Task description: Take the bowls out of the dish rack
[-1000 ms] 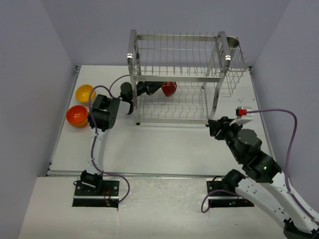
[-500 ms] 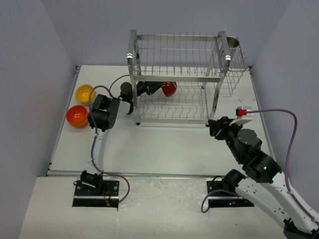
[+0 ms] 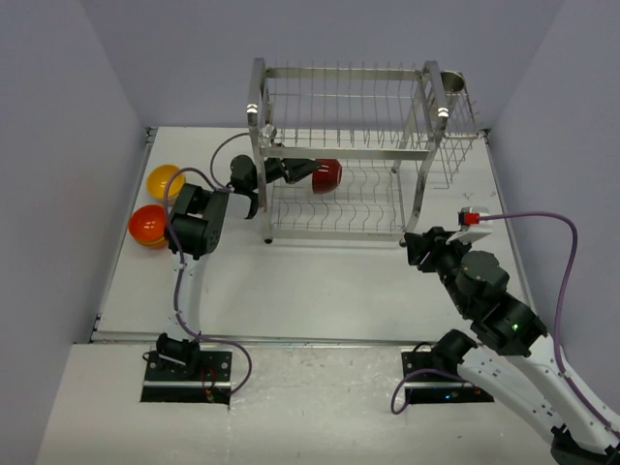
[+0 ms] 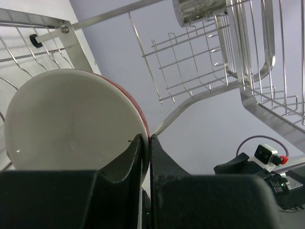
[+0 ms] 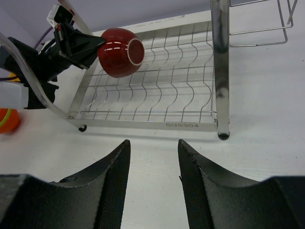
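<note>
- My left gripper (image 4: 145, 139) is clamped on the rim of the dark red bowl (image 3: 327, 174), over the lower tier of the dish rack (image 3: 258, 116).
- My right gripper (image 5: 153, 143) is half open and empty, near the rack's right post.

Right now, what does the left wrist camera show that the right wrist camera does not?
Only left wrist: the red bowl's white inside and the metal cup above it. Only right wrist: the bowl's red underside, an orange bowl at the left edge, and the open right hand. Both: the dish rack and the left hand pinching that bowl's rim.
</note>
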`<control>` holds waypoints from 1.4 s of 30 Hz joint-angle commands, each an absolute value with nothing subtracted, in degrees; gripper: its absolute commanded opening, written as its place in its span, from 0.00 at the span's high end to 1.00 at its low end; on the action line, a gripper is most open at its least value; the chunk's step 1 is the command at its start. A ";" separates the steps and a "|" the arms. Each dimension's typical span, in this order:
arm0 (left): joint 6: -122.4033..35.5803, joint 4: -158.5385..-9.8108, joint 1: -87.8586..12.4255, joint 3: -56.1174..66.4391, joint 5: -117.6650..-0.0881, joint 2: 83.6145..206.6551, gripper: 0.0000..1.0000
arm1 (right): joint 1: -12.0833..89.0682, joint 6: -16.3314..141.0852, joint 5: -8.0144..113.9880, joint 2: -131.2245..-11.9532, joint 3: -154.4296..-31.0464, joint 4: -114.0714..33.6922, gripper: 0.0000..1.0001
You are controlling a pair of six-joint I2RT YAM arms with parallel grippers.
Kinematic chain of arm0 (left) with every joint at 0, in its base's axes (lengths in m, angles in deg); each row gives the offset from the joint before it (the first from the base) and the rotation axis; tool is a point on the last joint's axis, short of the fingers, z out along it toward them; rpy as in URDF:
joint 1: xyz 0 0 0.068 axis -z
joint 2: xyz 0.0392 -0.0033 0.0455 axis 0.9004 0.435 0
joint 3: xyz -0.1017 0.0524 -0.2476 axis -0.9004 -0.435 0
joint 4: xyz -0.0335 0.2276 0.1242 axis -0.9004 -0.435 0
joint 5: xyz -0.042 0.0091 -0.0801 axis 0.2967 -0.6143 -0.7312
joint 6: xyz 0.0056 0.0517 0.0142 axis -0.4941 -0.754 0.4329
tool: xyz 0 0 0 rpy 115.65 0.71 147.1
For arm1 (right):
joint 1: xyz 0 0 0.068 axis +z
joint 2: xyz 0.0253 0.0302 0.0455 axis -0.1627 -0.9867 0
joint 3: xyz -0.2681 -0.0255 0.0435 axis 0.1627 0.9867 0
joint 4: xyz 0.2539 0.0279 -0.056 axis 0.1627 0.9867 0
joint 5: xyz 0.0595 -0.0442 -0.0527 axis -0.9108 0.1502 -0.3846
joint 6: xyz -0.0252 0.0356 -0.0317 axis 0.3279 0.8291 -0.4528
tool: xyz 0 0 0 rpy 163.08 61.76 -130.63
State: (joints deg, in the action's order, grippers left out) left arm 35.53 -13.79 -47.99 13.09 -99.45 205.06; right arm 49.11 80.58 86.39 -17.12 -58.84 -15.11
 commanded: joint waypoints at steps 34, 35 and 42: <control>12.17 -11.11 -55.42 3.93 -103.26 185.06 1.00 | 49.27 80.52 84.80 -17.05 -58.76 -16.97 0.54; 10.16 -12.35 -55.86 3.66 -103.35 184.43 1.00 | 49.35 80.61 84.80 -17.05 -58.85 -17.05 0.54; -5.66 -36.73 -59.03 3.74 -101.16 177.14 1.00 | 49.36 80.52 84.10 -16.44 -58.85 -17.14 0.54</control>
State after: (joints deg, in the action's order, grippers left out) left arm 5.43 -27.67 -58.28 1.76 -103.37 184.10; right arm 49.11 80.58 85.07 -17.34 -58.84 -15.55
